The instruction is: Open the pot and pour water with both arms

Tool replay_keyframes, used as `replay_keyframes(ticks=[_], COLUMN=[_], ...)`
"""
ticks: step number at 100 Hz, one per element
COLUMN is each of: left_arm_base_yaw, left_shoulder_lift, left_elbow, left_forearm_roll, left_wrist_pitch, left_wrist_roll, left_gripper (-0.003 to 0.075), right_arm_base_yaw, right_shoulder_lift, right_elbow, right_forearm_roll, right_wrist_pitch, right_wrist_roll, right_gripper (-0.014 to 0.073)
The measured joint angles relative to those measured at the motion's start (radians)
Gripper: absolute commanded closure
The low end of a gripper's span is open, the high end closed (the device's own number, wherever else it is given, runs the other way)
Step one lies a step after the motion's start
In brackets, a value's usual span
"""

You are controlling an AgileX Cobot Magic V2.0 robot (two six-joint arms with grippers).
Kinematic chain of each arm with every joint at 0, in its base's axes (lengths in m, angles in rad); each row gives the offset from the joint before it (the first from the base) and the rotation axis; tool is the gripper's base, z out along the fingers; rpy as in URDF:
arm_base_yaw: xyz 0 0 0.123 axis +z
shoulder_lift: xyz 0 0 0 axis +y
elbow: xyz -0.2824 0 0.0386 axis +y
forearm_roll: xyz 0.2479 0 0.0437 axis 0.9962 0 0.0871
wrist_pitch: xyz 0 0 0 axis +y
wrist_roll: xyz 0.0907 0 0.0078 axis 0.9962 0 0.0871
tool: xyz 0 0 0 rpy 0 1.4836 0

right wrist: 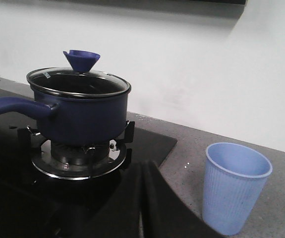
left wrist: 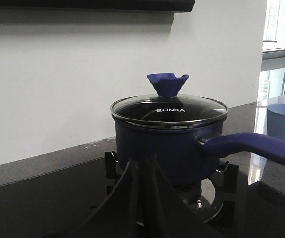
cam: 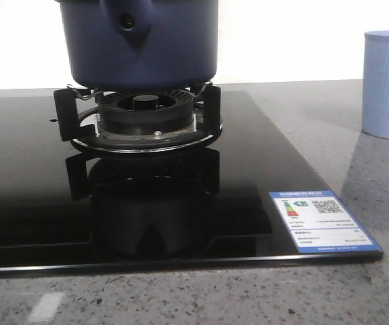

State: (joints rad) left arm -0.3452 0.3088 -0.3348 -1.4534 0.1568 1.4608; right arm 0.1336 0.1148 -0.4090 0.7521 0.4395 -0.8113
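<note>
Lidded pot point(cam: 140, 44) on the burner point(cam: 140, 118) mid-hob, cup point(cam: 387, 84) standing well apart on bare counter point(cam: 329, 128) to its right; left gripper point(left wrist: 141, 198) and right gripper point(right wrist: 141, 203) both pressed closed, holding nothing.

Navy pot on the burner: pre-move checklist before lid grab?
1. Dark navy-blue pot seated on the black burner grate: ok.
2. Glass lid on, blue knob unobstructed: ok.
3. Long navy handle free of obstruction: ok.
4. Pale-blue ribbed cup upright on the grey counter, apart from the cooktop: ok.
5. Left gripper and right gripper fingers together, holding nothing; must open first: not ok.
6. Water level inside pot: cannot tell.
</note>
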Motion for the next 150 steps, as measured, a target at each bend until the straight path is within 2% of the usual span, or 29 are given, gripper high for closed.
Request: replay_keyframes(ticks=[40,51,60,72,79,82,91,104,115,126,141,150], left_arm_base_yaw=[0.0,0.0,0.024,0.083,0.12,0.134,0.178,0.221,0.236,0.267,0.342,0.38], left_shoulder_lift=[0.0,-0.001,-0.001,-0.001,-0.001,-0.001,-0.015,-0.096,-0.19,-0.282,-0.311,-0.311], left_elbow=[0.0,0.0,0.0,0.018,0.043,0.057,0.119,0.248,0.335,0.335,0.335,0.335], left_forearm_roll=[0.005,0.14,0.383,0.878,1.112,1.183,1.341,1.423,1.437,1.435,1.435,1.433], left_wrist_pitch=[0.001,-0.008,-0.017,-0.016,-0.013,-0.017,-0.058,-0.176,-0.194,-0.131,0.077,0.155], left_wrist_roll=[0.0,-0.032,-0.221,-0.649,-0.891,-0.99,-1.156,-1.282,-1.336,-1.359,-1.396,-1.403], left_gripper=[0.0739,0.0739,0.0739,0.0739,0.0739,0.0739,0.0739,0.0739,0.0739,0.0739,0.0739,0.0739], right_arm_base_yaw=[0.0,0.0,0.0,0.0,0.0,0.0,0.0,0.0,0.0,0.0,0.0,0.0], right_shoulder_lift=[0.0,0.0,0.0,0.0,0.0,0.0,0.0,0.0,0.0,0.0,0.0,0.0], right_elbow=[0.0,0.0,0.0,0.0,0.0,0.0,0.0,0.0,0.0,0.0,0.0,0.0], right_forearm_roll=[0.0,0.0,0.0,0.0,0.0,0.0,0.0,0.0,0.0,0.0,0.001,0.001], right_wrist_pitch=[0.0,0.0,0.0,0.0,0.0,0.0,0.0,0.0,0.0,0.0,0.001,0.001], right_wrist_roll=[0.0,0.0,0.0,0.0,0.0,0.0,0.0,0.0,0.0,0.0,0.0,0.0], right_gripper=[0.0658,0.0659,0.0659,0.0659,0.0659,0.0659,0.0659,0.0659,0.0659,0.0659,0.0659,0.0659])
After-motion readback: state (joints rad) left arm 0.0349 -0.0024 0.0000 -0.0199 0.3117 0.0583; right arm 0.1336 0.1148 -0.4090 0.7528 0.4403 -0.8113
